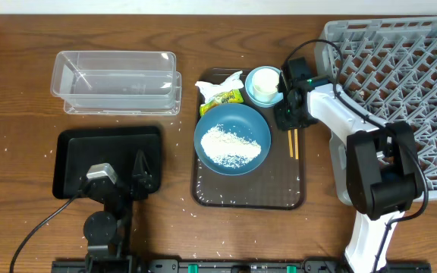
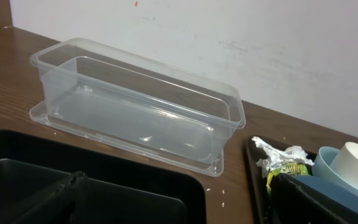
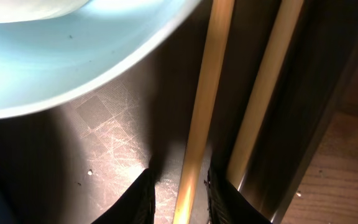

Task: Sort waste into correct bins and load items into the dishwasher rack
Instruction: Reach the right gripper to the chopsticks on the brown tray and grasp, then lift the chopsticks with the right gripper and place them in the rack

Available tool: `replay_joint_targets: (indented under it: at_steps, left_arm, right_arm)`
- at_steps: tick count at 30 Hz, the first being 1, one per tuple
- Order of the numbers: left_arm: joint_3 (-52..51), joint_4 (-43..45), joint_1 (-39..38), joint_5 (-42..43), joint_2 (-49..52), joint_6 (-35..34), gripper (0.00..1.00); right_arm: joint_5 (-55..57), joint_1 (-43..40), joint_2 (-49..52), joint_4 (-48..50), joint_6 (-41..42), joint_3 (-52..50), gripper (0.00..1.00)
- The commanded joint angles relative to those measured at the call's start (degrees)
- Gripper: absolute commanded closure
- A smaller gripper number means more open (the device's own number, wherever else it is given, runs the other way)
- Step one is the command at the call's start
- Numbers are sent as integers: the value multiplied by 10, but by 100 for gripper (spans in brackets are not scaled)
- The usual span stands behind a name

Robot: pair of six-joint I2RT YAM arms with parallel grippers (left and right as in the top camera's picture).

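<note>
Nearest the right wrist lens, the right pincer (image 3: 179, 190) stands over the brown serving tray (image 3: 104, 124). Its two dark fingertips sit either side of one of the thin wooden chopsticks (image 3: 201, 124). The jaws are narrowly parted. A sliver of shadow shows on each side of the stick, and it cannot be told whether the pads bear on it. The second stick lies parallel, just outside the right-hand fingertip.

Judgement: the straddle suits a pinch across the stick's narrow width, the likeliest grip on a stick lying flat. Taking one stick alone risks leaving its mate behind.

The pale-blue cup (image 3: 73, 56) sits just beside the sticks, with the small white cup (image 1: 265, 83) nested inside it. This crowds the approach on that side. On the same tray, the dark-blue bowl (image 1: 237, 114) holds the rice (image 1: 230, 144). The napkin (image 1: 220, 82) and snack wrapper (image 1: 227, 97) lie behind the bowl.

The dishwasher rack (image 1: 400, 68) stands on the surface (image 1: 21, 114) to the right of the tray, near the working arm, so the carry should be short.

The left pincer (image 1: 121, 174) rests over the black tray (image 1: 74, 163) with jaws wide and nothing in them. It is well apart from the right arm, probably to keep the lanes separate. The clear tub (image 1: 116, 82) behind it holds nothing, so no waste has been sorted yet.
</note>
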Motion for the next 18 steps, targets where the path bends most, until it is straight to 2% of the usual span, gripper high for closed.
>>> replay_joint_targets:
  at_steps: [1,7,8,11,18]
  left_arm:
    - [-12,-19,-3,-5,-4,3,5]
    - [-12,-19,-3,-5,-4,4,5]
    - [-12,-19,-3,-5,-4,4,5]
    - [-12,-19,-3,-5,-4,4,5]
    - [-12,-19,-3,-5,-4,4,5]
  right_arm:
    - [2,7,2,0,-6,-7,74]
    - [2,10,2,11,-6,-20,76]
    - [2,10,2,13,-3,-23,79]
    - [2,10,2,9,12,-23,98]
    - [2,1,-10,-30,20,14,99]
